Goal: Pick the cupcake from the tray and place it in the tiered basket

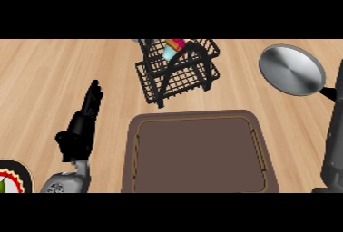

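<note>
Cupcake (173,47): in the basket (178,72) top tier, worktop's far edge.
Tray (199,152): near edge, bare.
Left hand (84,121): fingers straight, holding nothing.
Right hand: hidden, cannot tell.
Risk: a withdrawing arm could snag the basket wires.

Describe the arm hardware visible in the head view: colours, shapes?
Left hand: black, slim fingers, blocky black palm, on a grey rounded forearm with a circular joint. At the right edge, only a dark grey, smooth tubular arm section shows. No cables visible; dark markings on the left forearm's joint.
</note>
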